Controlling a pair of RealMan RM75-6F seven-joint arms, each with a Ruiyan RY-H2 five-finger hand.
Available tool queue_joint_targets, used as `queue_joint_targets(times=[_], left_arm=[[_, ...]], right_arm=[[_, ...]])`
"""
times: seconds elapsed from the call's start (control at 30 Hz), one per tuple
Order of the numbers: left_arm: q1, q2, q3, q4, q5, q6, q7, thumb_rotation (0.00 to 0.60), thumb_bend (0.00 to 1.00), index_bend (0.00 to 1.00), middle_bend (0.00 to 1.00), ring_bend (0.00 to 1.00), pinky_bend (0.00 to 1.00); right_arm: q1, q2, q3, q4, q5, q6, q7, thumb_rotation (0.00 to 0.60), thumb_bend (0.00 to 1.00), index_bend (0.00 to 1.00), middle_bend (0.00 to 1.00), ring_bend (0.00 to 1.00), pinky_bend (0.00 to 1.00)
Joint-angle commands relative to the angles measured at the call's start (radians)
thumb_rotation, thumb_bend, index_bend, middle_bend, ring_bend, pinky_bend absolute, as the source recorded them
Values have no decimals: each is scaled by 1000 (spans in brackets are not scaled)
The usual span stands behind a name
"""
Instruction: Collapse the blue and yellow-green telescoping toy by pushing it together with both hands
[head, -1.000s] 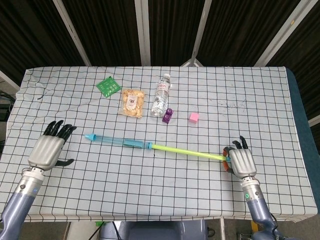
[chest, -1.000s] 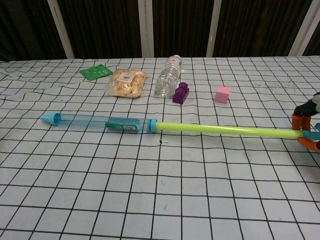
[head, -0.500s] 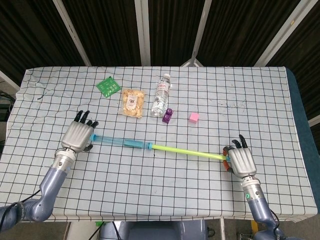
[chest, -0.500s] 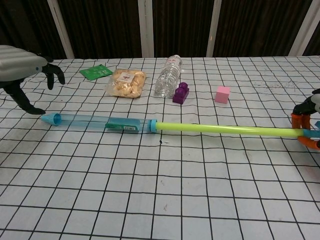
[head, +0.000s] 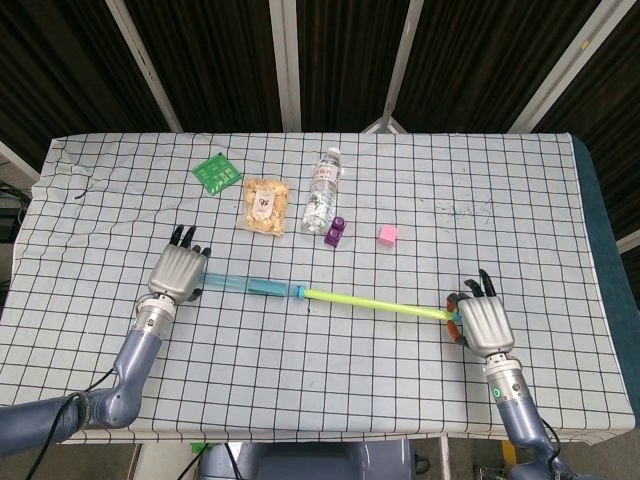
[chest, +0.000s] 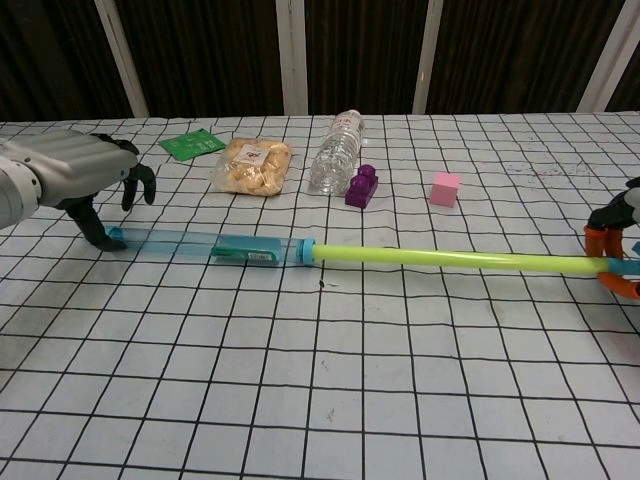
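- The telescoping toy (head: 315, 293) lay fully extended across the table (head: 330, 380), its blue tube running from the left hand (head: 177, 271) to a collar about midway, and the yellow-green rod carrying on to the right hand (head: 481, 321).
- A second earlier the left hand had been well off to the side with its fingers spread, clear of the toy; half a second earlier it had come in close to the blue tip.
- At this moment it sat over that blue end, its fingers (chest: 92, 222) curled down around the tip, one of them touching the table just beside the cap; whether they were truly clamped on the tube could not be told.
- The right hand had not moved across the three moments: it rested at the far end of the rod, with the blue end piece between its orange fingertips. Its fingers were closed on the rod's end.
- The toy itself had not shortened or shifted.
- In my judgement this meant both ends were now covered and the set-up was done; the inward push had yet to start.
- Beyond the fingers, well apart from the toy, lay a water bottle (head: 321, 192), a snack bag (head: 264, 205), a green packet (head: 217, 171), a purple block (head: 335, 232) and a pink cube (head: 388, 235).
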Motion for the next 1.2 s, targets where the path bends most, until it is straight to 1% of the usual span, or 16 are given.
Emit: queue_joint_targets(times=[0.03, 0.2, 0.4, 0.47, 0.63, 0.77, 0.93, 1.2], left_arm=[[-6, -12, 3, 19, -8, -1, -4, 600, 339, 328, 387, 44, 0], [-18, -31, 16, 54, -21, -3, -1, 600, 341, 349, 388, 44, 0], [-31, -61, 22, 91, -44, -8, -5, 600, 367, 367, 400, 44, 0], [-34, -69, 23, 100, -50, -9, -7, 600, 389, 381, 413, 44, 0], [-38, -80, 31, 114, -50, -10, -17, 600, 499, 449, 483, 68, 1], [-34, -82, 34, 117, -27, 2, -46, 600, 541, 502, 541, 96, 9], [-29, -67, 38, 102, 12, 17, -81, 600, 546, 530, 571, 106, 9], [-21, -8, 52, 13, 40, 36, -88, 600, 547, 535, 574, 107, 9]], right_arm=[[-1, 0, 1, 1, 1, 1, 0, 600, 459, 805, 572, 211, 0], [-3, 1, 4, -4, 1, 4, 4, 600, 459, 804, 573, 211, 0], [-4, 0, 1, -2, -3, 5, 1, 600, 459, 804, 573, 211, 0], [-5, 0, 0, -1, -2, 5, 1, 600, 459, 805, 573, 211, 0], [-5, 0, 3, 2, 0, 6, 0, 600, 459, 805, 573, 211, 0], [-6, -1, 2, -1, -3, 8, -2, 600, 459, 805, 573, 211, 0], [-7, -2, 3, -8, -6, 12, -3, 600, 460, 805, 573, 211, 0], [-5, -6, 16, -28, 2, 15, 4, 600, 459, 804, 573, 210, 0]])
